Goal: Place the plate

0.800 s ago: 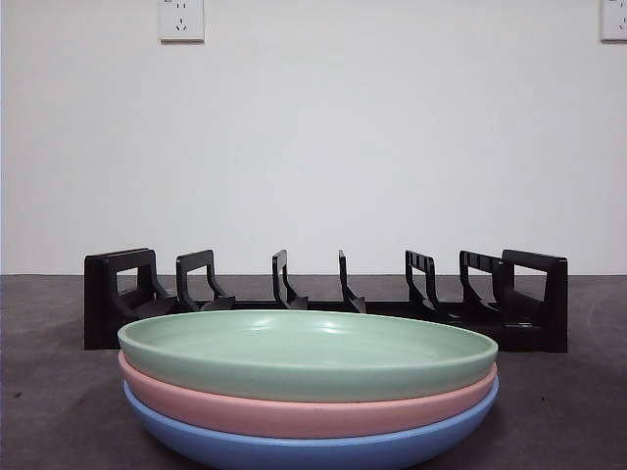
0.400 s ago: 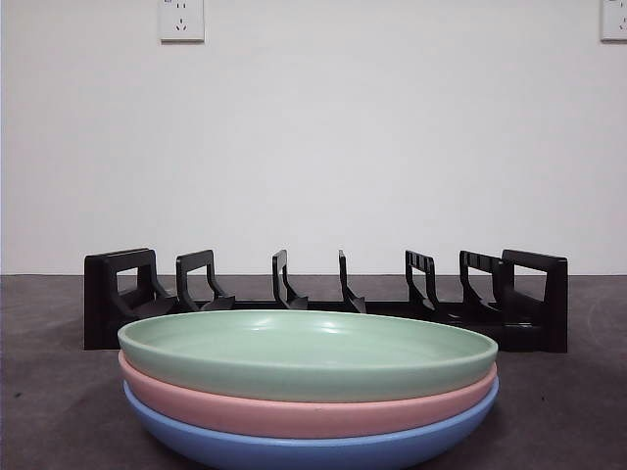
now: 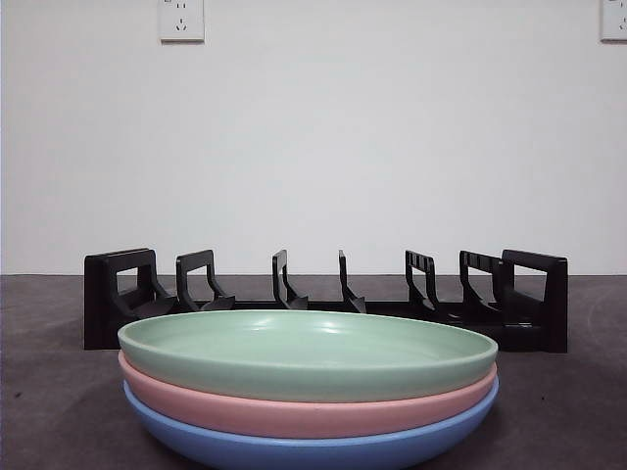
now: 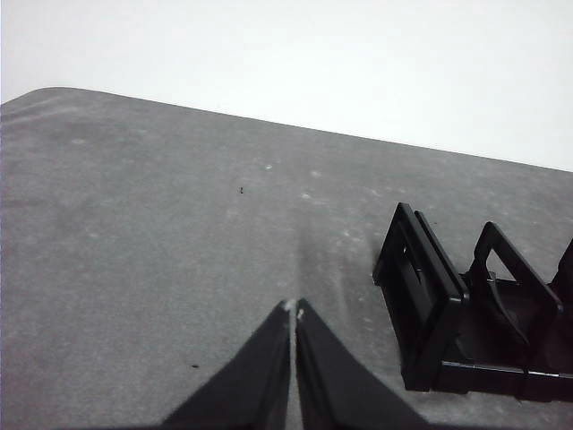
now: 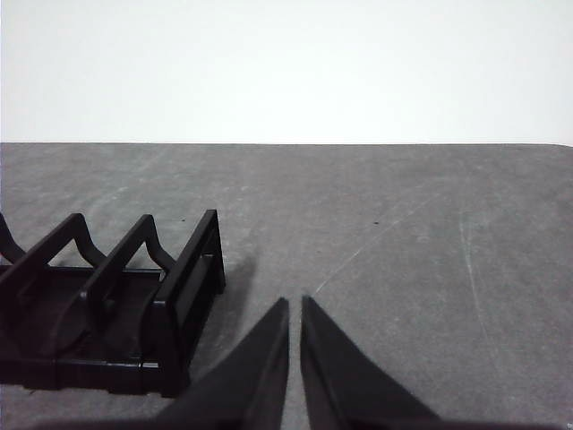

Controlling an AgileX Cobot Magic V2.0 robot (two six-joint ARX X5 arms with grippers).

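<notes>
Three plates are stacked at the front of the table: a green plate [image 3: 309,352] on top, a pink plate [image 3: 304,411] under it and a blue plate [image 3: 313,448] at the bottom. Behind the stack stands a black plate rack [image 3: 323,299] with empty slots. My left gripper [image 4: 294,311] is shut and holds nothing, hovering over bare table beside one end of the rack [image 4: 466,313]. My right gripper [image 5: 295,305] is shut and holds nothing, beside the other end of the rack [image 5: 116,305]. Neither gripper shows in the front view.
A dark grey table [image 3: 49,392] runs back to a white wall with two power sockets [image 3: 181,20] high up. Bare table lies on both sides of the rack.
</notes>
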